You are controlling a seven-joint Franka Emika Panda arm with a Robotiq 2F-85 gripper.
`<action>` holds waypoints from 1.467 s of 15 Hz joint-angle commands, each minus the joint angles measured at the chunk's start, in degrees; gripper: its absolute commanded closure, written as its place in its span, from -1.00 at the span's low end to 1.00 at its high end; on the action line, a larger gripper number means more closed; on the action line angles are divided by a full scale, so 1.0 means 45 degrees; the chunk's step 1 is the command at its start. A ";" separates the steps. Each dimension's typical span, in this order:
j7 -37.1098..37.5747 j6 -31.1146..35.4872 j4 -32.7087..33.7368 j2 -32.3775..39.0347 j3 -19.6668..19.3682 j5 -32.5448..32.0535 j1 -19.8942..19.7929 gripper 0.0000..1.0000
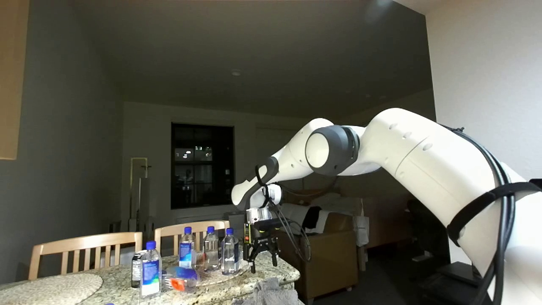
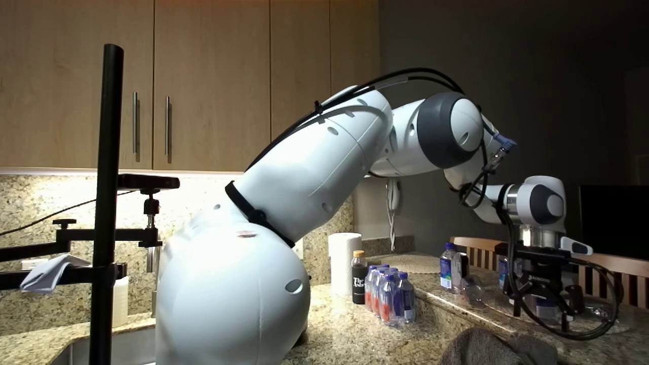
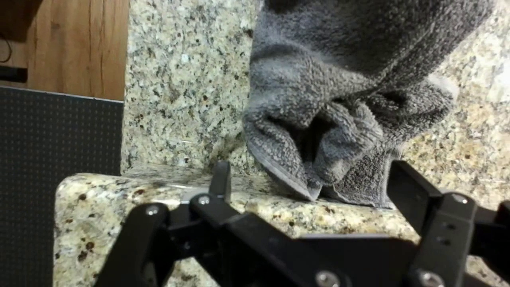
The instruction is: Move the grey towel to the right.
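Note:
The grey towel (image 3: 334,75) lies crumpled on the granite counter in the wrist view, with one edge against the raised granite ledge. It also shows at the bottom edge of both exterior views, partly cut off (image 1: 273,293) (image 2: 476,350). My gripper (image 3: 310,177) is open and empty. Its two black fingers are wide apart, and the near end of the towel shows between and beyond them in the wrist view. In both exterior views the gripper (image 1: 264,263) (image 2: 541,314) points down above the ledge, higher than the towel and apart from it.
Several blue-capped bottles (image 1: 150,271) stand on the raised ledge (image 1: 220,292), with a dark can (image 1: 136,270) and a clear cup lying on its side (image 1: 182,278). A bottle pack (image 2: 389,294), dark bottle (image 2: 358,278) and paper roll (image 2: 345,263) stand on the lower counter.

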 commanded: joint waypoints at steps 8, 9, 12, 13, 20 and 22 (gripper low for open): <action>-0.0165 0.0620 -0.4467 -0.4949 -0.0254 -0.0380 0.0362 -1.00; -0.0114 0.0727 -0.4836 -0.5404 -0.0240 -0.0426 0.0432 -1.00; 0.0345 0.1805 -0.6030 -0.6630 -0.0174 -0.0341 0.0714 -1.00; 0.0476 0.2096 -0.6365 -0.6960 -0.0152 -0.0326 0.0810 -1.00; 0.1813 0.4953 -0.9457 -0.8999 0.0061 -0.0673 0.1709 -1.00; 0.1749 0.4852 -0.9742 -0.9308 0.0102 -0.0641 0.1755 -1.00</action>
